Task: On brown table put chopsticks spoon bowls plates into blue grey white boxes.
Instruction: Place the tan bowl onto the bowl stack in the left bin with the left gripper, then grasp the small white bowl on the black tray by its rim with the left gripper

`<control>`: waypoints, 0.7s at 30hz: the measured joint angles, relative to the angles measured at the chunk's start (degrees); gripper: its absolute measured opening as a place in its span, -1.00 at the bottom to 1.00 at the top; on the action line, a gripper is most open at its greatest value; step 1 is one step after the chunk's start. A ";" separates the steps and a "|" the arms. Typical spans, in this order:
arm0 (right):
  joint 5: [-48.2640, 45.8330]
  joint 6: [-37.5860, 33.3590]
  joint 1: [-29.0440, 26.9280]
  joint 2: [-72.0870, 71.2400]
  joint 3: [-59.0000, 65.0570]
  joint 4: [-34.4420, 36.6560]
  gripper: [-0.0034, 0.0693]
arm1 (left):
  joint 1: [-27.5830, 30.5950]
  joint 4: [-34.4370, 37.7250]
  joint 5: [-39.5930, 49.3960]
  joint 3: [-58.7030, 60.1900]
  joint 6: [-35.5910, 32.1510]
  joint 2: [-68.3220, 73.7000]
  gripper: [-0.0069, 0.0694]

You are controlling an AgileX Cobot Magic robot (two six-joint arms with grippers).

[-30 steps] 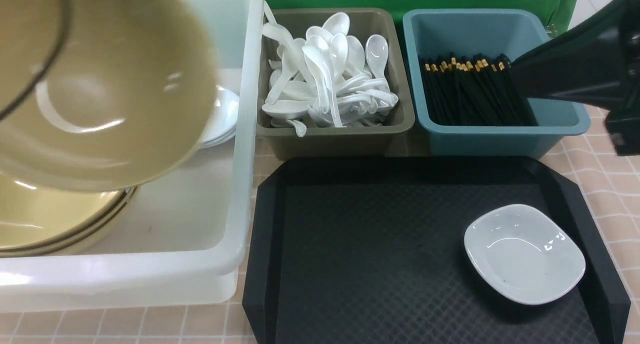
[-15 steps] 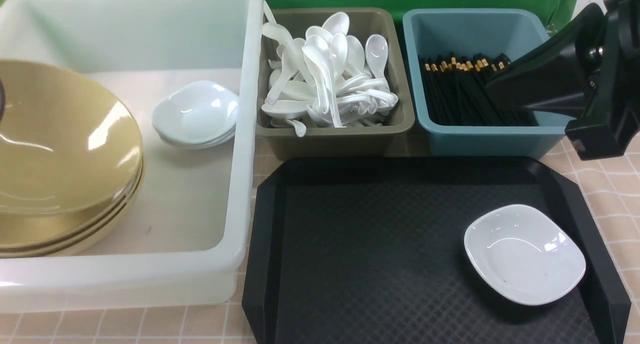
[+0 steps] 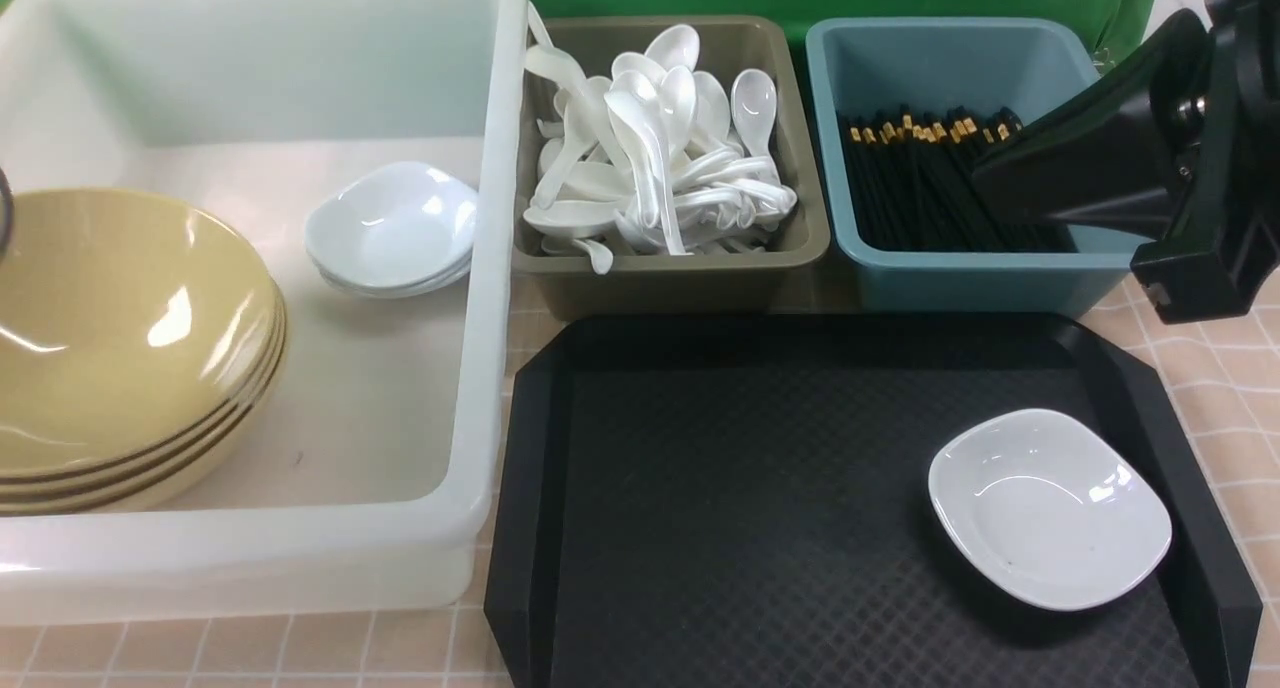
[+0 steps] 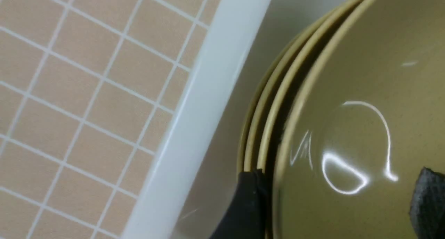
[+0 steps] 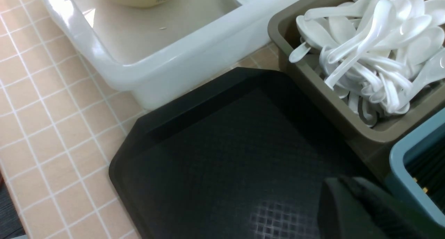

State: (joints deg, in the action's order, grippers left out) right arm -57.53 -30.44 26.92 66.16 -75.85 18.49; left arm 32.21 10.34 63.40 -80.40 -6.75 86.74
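Yellow bowls (image 3: 130, 338) nested in white tub; bowl step looks basically finished. Left gripper (image 4: 333, 200) wide open around top bowl's rim, grip released. Right gripper (image 5: 351, 197) closed, empty. Next: 1 white dish (image 3: 1050, 508) on black tray (image 3: 800, 488) into tub.

Brown table (image 3: 230, 651), pale grid lines; white tub (image 3: 330, 568), grey box (image 3: 650, 290), blue box (image 3: 970, 283), black tray (image 3: 800, 528) directly on it.
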 joint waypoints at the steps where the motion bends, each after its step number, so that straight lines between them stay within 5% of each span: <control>1: 0.00 0.00 0.00 0.00 0.00 0.00 -0.79 | -0.12 0.01 1.08 -2.26 0.88 -0.65 0.66; 7: 0.00 0.08 0.00 1.26 0.00 -1.33 -0.78 | -8.66 5.49 6.79 -14.27 1.53 -4.33 0.67; 14: -6.72 11.88 0.00 2.85 0.08 -15.19 -0.77 | -40.43 8.16 7.07 -13.12 -1.08 -2.19 0.65; 21: -9.55 19.43 0.00 -6.07 7.20 -21.76 -0.76 | -63.39 6.24 -2.81 -11.29 0.33 10.66 0.61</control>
State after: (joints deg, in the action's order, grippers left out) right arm -67.08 -11.01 26.92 60.09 -68.65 -3.27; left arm -31.18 16.57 60.58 -91.69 -6.42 97.41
